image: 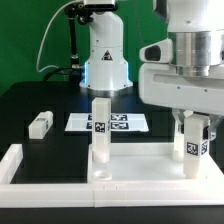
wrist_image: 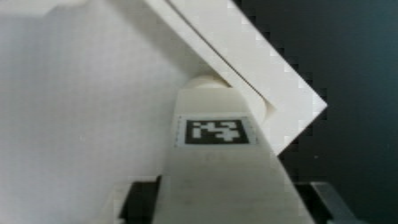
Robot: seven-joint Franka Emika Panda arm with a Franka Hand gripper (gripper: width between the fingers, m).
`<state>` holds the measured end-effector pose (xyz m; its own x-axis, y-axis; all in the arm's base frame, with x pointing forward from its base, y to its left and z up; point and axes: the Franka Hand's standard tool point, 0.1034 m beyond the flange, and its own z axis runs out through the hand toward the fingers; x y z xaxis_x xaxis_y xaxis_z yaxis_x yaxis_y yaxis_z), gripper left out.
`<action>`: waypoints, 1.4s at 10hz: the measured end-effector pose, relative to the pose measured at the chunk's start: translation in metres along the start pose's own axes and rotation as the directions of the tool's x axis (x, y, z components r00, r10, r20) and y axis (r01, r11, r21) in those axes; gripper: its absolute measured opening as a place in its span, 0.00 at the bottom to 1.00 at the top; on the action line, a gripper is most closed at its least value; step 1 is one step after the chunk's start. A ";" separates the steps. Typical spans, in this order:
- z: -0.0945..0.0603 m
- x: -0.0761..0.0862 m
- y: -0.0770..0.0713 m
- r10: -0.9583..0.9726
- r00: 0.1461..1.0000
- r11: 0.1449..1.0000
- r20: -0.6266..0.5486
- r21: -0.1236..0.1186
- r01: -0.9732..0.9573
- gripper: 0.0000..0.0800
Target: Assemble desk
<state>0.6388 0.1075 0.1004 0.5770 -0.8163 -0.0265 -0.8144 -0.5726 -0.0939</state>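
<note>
The white tabletop panel point(image: 140, 166) lies flat at the front, against the low white border wall point(image: 14, 162). One white leg block point(image: 100, 128) stands upright at the panel's corner towards the exterior view's left. My gripper point(image: 194, 128) is shut on a second tagged leg block point(image: 194, 148), held upright at the panel's corner towards the exterior view's right. Whether its foot touches the panel I cannot tell. In the wrist view this leg point(wrist_image: 217, 140) runs between the dark fingers point(wrist_image: 146, 200) of my gripper point(wrist_image: 226, 202), over the panel point(wrist_image: 71, 100) and its rim corner point(wrist_image: 267, 85). A third leg point(image: 40, 124) lies loose on the black table.
The marker board point(image: 110, 123) lies flat behind the panel. The arm's white base point(image: 104, 55) stands at the back with cables beside it. The border wall runs along the front and up the side at the exterior view's left.
</note>
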 end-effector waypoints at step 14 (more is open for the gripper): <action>0.004 -0.001 0.003 -0.093 0.995 0.994 0.033 0.053 0.091 0.81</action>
<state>0.6361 0.1063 0.0961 0.6520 -0.7565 -0.0506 -0.7540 -0.6399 -0.1485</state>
